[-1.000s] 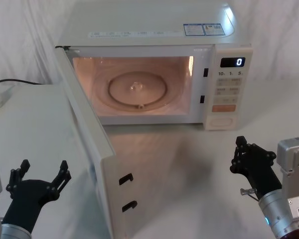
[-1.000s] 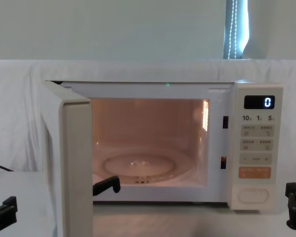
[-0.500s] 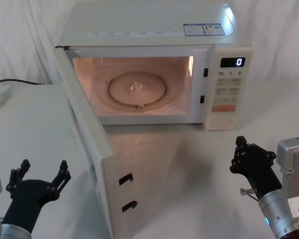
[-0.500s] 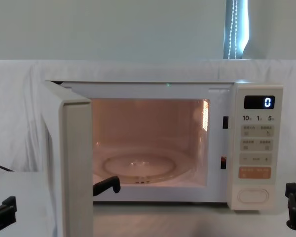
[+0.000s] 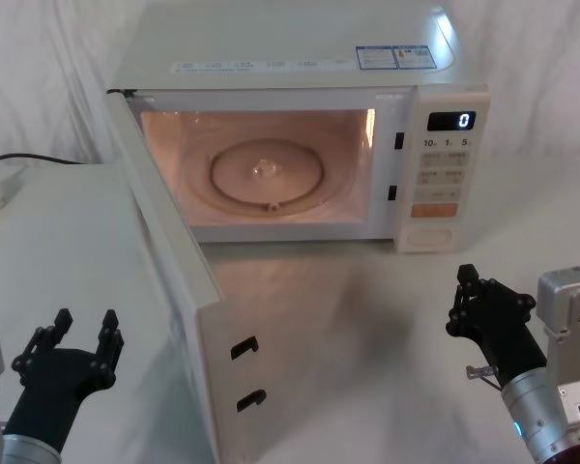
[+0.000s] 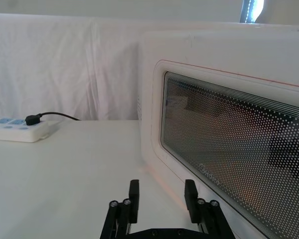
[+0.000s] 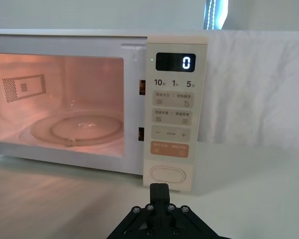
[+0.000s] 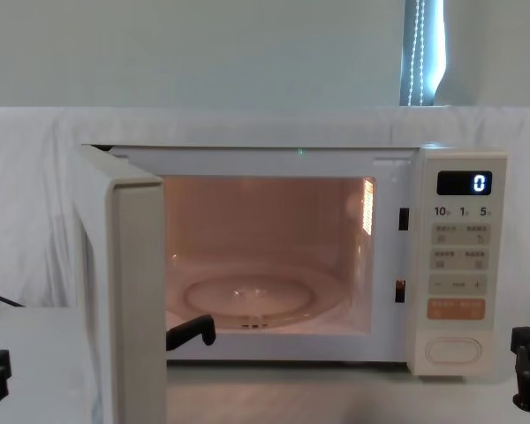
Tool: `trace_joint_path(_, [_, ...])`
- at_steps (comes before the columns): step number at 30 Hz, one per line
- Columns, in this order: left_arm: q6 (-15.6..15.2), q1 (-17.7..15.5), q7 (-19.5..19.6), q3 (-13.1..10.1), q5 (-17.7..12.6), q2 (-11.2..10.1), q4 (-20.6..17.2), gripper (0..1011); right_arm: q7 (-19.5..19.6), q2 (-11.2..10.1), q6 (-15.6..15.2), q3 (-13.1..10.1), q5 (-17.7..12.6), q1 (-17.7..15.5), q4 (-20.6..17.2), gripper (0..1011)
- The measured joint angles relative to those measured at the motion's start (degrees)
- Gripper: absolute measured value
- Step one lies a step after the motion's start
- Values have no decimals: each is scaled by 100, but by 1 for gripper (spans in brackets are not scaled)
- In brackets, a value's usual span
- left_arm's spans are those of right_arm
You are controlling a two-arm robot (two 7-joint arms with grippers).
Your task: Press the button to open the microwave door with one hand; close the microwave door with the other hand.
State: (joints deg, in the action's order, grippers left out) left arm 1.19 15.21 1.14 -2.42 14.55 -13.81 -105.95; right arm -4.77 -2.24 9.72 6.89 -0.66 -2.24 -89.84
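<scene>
Microwave door (image 5: 164, 290): swung wide open toward the robot's left, cavity lit. Button (image 7: 167, 175): lowest on the control panel (image 5: 443, 169), at the oven's right. Left gripper (image 5: 77, 333): fingers parted, empty, low beside the door's outer face. Right gripper (image 5: 467, 290): fingers together, empty, before the panel, apart from it.

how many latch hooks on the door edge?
2, both on the free edge of the open microwave door: upper latch hook, lower latch hook just below it.

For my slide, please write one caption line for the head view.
Microwave door swung open, cavity lit; left gripper open beside the door, right gripper shut before the button.
</scene>
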Motion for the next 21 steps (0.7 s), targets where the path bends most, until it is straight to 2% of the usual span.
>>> trace_joint_path(5, [0, 0, 0, 0, 0, 0, 0, 422, 0, 0, 0, 0, 0, 0, 0, 0])
trace_joint_path(7, [0, 0, 0, 0, 0, 0, 0, 384, 0, 0, 0, 0, 0, 0, 0, 0])
trace_joint_path(8, [0, 0, 0, 0, 0, 0, 0, 324, 0, 0, 0, 0, 0, -1, 0, 0])
trace_joint_path(11, [0, 0, 0, 0, 0, 0, 0, 264, 0, 0, 0, 0, 0, 0, 0, 0])
trace_joint_path(12, [0, 0, 0, 0, 0, 0, 0, 196, 0, 0, 0, 0, 0, 0, 0, 0])
trace_joint_path(15, [0, 0, 0, 0, 0, 0, 0, 101, 0, 0, 0, 0, 0, 0, 0, 0])
trace_joint_path(17, [0, 2, 9, 6, -1, 6, -1, 73, 0, 0, 0, 0, 0, 0, 0, 0])
trace_joint_path(18, [0, 10, 55, 26, 4, 17, -27, 7, 0, 0, 0, 0, 0, 0, 0, 0])
trace_joint_path(21, [-17, 20, 142, 73, 43, 24, -86, 0, 0, 0, 0, 0, 0, 0, 0, 0])
